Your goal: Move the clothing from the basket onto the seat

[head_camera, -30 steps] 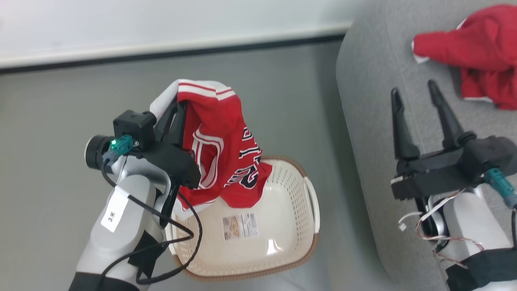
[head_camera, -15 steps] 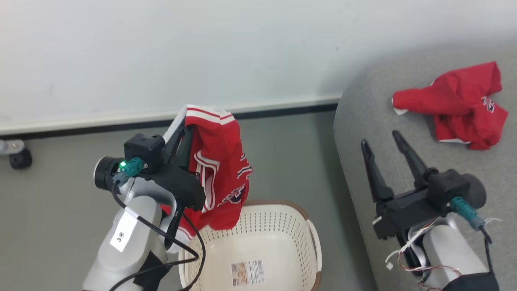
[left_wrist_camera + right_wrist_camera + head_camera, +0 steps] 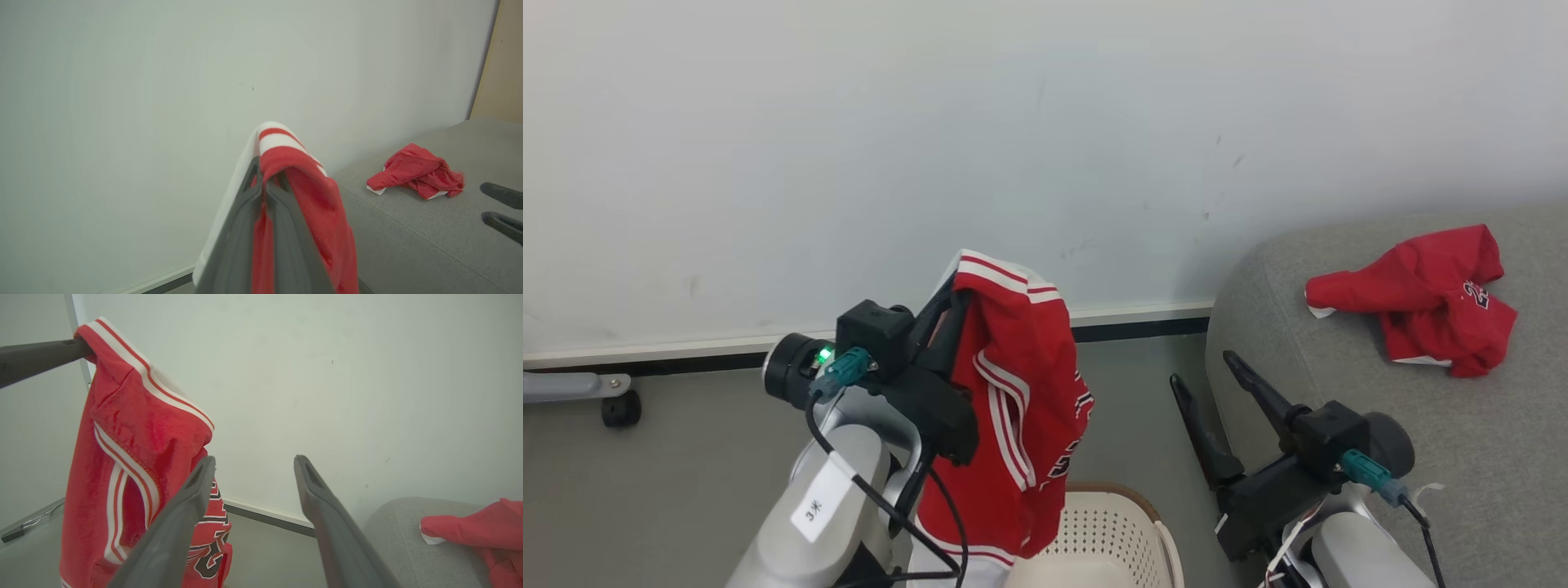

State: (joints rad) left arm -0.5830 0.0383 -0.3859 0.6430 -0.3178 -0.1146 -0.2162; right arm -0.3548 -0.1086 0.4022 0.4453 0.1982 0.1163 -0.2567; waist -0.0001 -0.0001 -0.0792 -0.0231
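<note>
Left tool: clenched on the striped band of a red garment, with cloth pinched between its closed fingers.
Right tool: released, fingers spread, holding nothing. It sits to the right of the left tool, at the seat's rounded edge.

1. Seat: grey cushion, well to the right of the left tool and just beyond the right tool.
2. Basket: cream, perforated, directly below the left tool. Its contents cannot be told.
3. Hanging garment: draped from the left tool's fingertips, its tail reaching down to the basket rim. Whether it touches the rim is unclear. Judged light, limp and not fragile, and likely to sway and trail when carried. The doubled striped band looks the firmest place to pinch, and one pinch should do.
4. Second garment: crumpled on the seat, far right of both tools.
</note>
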